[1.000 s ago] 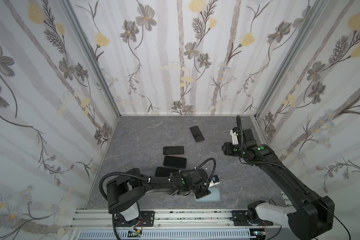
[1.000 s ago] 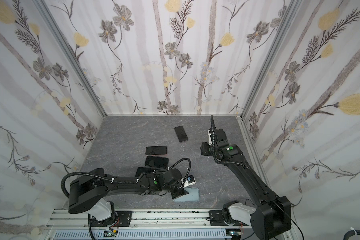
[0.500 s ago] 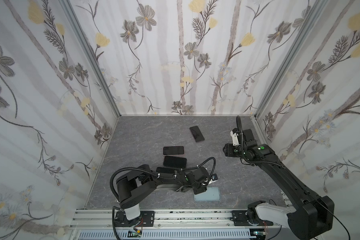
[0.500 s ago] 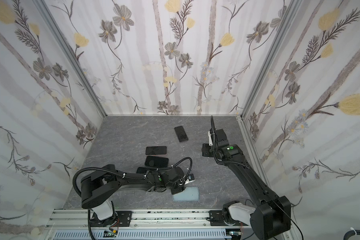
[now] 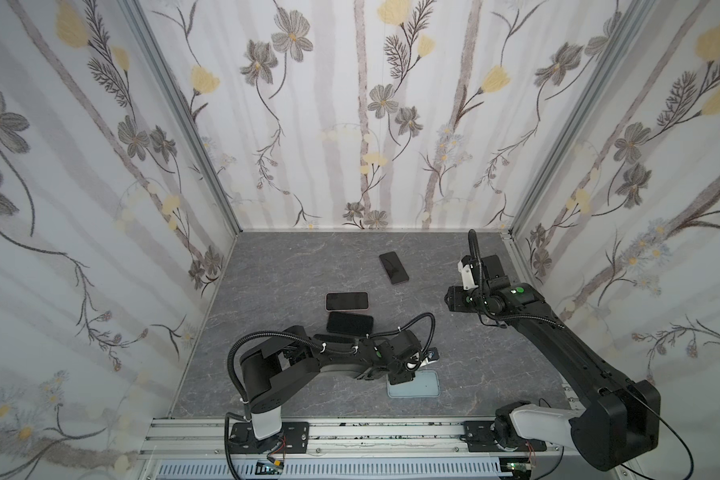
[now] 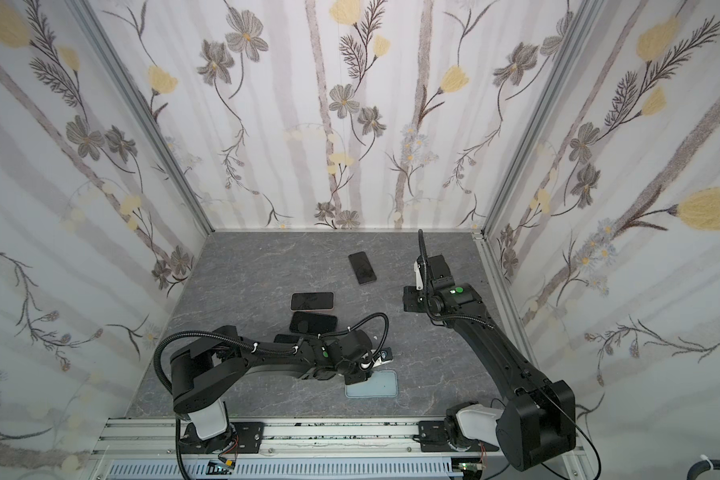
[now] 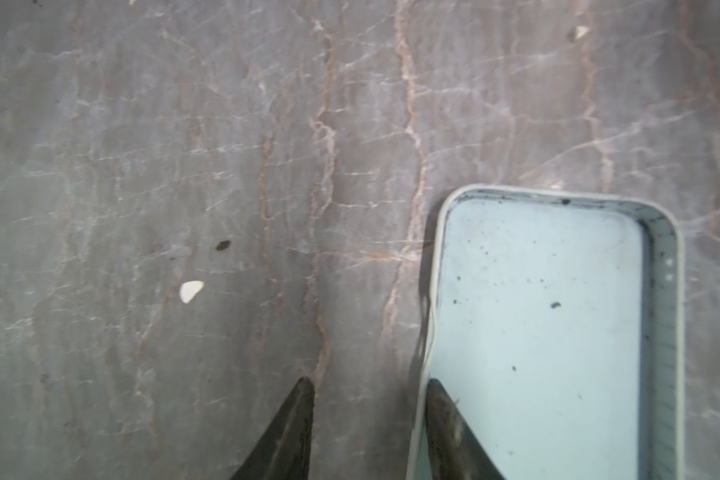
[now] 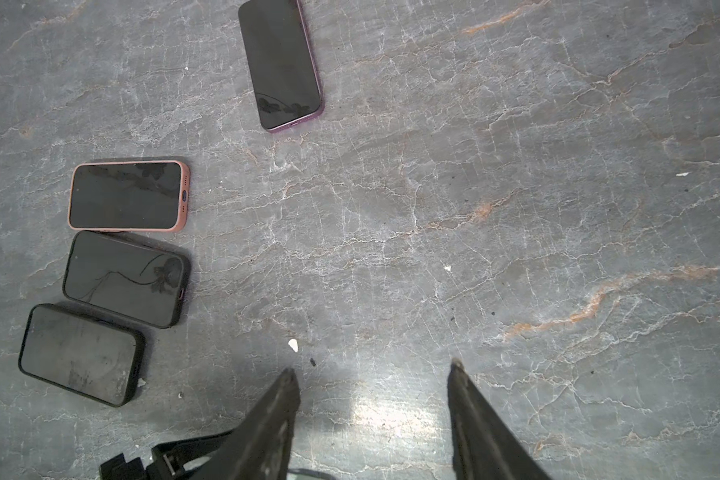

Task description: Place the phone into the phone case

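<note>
The empty pale blue phone case lies open side up near the table's front edge. My left gripper stands open, low over the case's left end. One finger is over the inside of the case and the other over bare table, with the case's rim between them, the inner finger against it. A purple-edged phone lies screen up towards the back. My right gripper hangs open and empty above the table's right side.
Three cased phones lie in a column left of centre: pink, dark and black, the last partly under my left arm in both top views. Small white crumbs dot the grey marbled table.
My left gripper has moved towards the back, from over the left part of the case to its back edge near the left end, uncovering most of it, and its jaws have narrowed a little. The right arm has hardly moved.
</note>
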### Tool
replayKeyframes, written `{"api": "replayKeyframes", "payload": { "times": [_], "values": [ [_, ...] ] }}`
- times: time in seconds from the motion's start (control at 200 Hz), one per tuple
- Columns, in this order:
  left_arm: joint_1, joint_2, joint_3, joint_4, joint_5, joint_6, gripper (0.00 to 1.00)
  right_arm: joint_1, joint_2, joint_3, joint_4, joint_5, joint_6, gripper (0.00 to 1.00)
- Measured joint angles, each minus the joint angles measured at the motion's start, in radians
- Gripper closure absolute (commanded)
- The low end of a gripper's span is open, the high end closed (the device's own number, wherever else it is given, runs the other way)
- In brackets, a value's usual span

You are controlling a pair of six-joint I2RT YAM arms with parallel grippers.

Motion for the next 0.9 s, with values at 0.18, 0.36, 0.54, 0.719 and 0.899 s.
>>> {"api": "replayKeyframes", "payload": {
  "times": [0.18,0.36,0.54,0.719,0.899],
  "values": [
    [0.069,0.002,0.034,-0.007,-0.035,0.065,0.57,0.0,0.035,0.026,0.0,0.0,-0.011,0.43],
    [0.133,0.056,0.097,0.011,-0.034,0.113,0.57,-0.003,0.084,0.056,0.0,0.0,-0.021,0.43],
    [0.175,0.106,0.142,0.022,-0.035,0.147,0.57,-0.006,0.124,0.088,0.001,0.0,-0.029,0.43],
    [0.192,0.068,0.15,0.012,-0.031,0.159,0.53,-0.007,0.146,0.117,0.001,-0.016,-0.035,0.43],
    [0.184,-0.035,0.147,-0.055,0.06,0.172,0.48,-0.008,0.152,0.12,0.001,-0.019,-0.041,0.42]
  ]
}}
